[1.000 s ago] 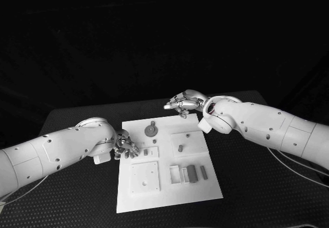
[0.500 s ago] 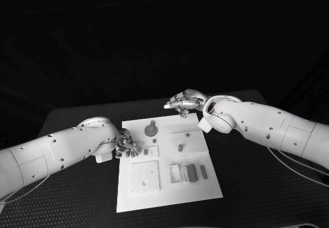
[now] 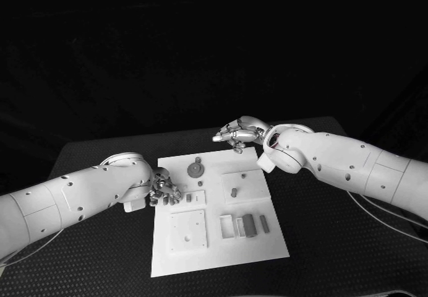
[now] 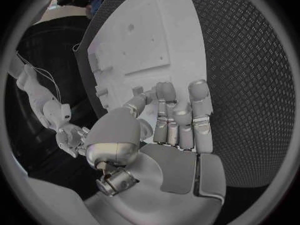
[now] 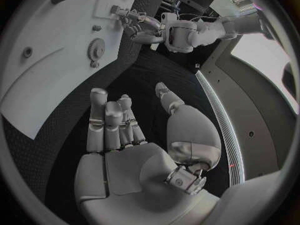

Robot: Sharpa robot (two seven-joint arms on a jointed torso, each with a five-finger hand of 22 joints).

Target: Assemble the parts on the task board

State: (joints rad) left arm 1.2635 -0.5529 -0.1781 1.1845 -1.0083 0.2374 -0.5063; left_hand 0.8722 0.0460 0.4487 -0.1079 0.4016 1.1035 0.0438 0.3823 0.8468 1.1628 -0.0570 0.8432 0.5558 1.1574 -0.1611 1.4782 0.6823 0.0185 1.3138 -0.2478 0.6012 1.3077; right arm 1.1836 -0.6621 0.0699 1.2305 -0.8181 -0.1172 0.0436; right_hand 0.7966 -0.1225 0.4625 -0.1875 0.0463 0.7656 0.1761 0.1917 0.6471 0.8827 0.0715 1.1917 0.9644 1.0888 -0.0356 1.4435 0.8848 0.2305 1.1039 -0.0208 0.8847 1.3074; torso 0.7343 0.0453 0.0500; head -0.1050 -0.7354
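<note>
The worktop [image 3: 339, 247] is black with a matt, rough diamond-pattern texture. The task board [image 3: 218, 247] is a smooth, matt white plate, apparently plastic. Each robot hand, left [image 3: 164, 192] and right [image 3: 236, 133], has polished, glossy silver metal fingers. The arms [image 3: 357, 167] have smooth, slightly glossy white plastic shells. The gear-shaped part [image 3: 196, 167] looks matt grey.

I see black desk [image 3: 339, 247], bumpy mat on top with small diamond pattern. Same bumpy mat seen close in left wrist view [image 4: 250, 60]. Behind desk I see black curtain [image 3: 214, 62], dark all over. Thin cables [image 3: 393, 219] hang over desk on right side. One more thin cable [image 3: 36, 242] lies near left corner.
</note>
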